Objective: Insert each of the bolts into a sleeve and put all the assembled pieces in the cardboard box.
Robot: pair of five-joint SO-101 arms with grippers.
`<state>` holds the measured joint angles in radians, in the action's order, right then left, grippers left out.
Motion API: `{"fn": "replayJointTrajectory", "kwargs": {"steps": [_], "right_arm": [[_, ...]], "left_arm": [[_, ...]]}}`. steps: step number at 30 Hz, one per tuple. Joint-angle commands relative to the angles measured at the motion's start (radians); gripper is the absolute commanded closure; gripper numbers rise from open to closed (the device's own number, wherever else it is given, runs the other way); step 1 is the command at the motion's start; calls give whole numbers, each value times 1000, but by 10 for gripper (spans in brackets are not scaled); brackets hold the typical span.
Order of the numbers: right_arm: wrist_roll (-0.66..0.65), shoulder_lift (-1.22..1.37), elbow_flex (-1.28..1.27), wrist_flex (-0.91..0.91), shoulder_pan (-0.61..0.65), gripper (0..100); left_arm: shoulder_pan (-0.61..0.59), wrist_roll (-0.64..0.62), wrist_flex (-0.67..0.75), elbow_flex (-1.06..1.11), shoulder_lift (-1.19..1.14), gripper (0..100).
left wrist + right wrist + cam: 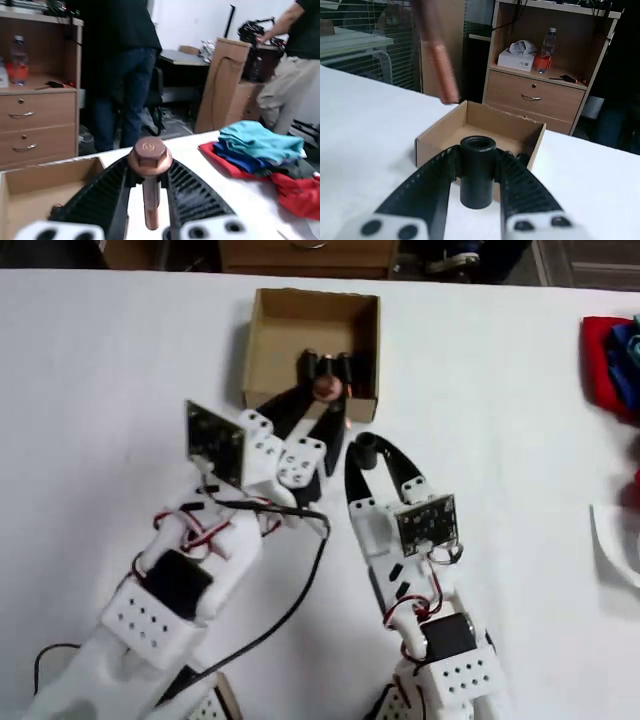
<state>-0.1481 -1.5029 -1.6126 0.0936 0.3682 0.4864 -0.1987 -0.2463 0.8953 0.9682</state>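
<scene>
Between the fingers of the left gripper (150,175) a copper bolt (151,200) is clamped just below its hexagonal head, head uppermost. A small stamped mark on the head is too blurred to read. That gripper hangs over the near wall of the cardboard box (262,340).

The right gripper (477,172) is closed around a black sleeve (477,170), which stands upright with its threaded bore facing up. It sits just beside the left gripper and short of the box, which lies just past its fingertips. A dark piece (522,158) lies inside the box.

On the white table (100,360), well off to the right gripper's outer side, are folded cloths (255,145) in teal, blue and red. On a shelf (540,75) beyond the box stand a labelled bottle (546,50) and a tissue box (517,62), their print too small to read.
</scene>
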Motion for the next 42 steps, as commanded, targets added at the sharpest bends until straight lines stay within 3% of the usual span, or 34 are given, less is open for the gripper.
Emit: {"fn": "replayJointTrajectory", "kwargs": {"steps": [1, 21, 27, 42], "right_arm": [[-20, -22, -9, -24, 1, 978], [-20, -27, -18, -82, 4, 978], [-20, -24, -20, -82, 4, 978], [-20, -24, -20, -82, 2, 978]], "left_arm": [[28, -9, 37, -53, -51, 972], [32, -11, 29, -114, -261, 972], [94, -8, 29, -116, -265, 972], [98, -12, -2, -150, -256, 973]]}}
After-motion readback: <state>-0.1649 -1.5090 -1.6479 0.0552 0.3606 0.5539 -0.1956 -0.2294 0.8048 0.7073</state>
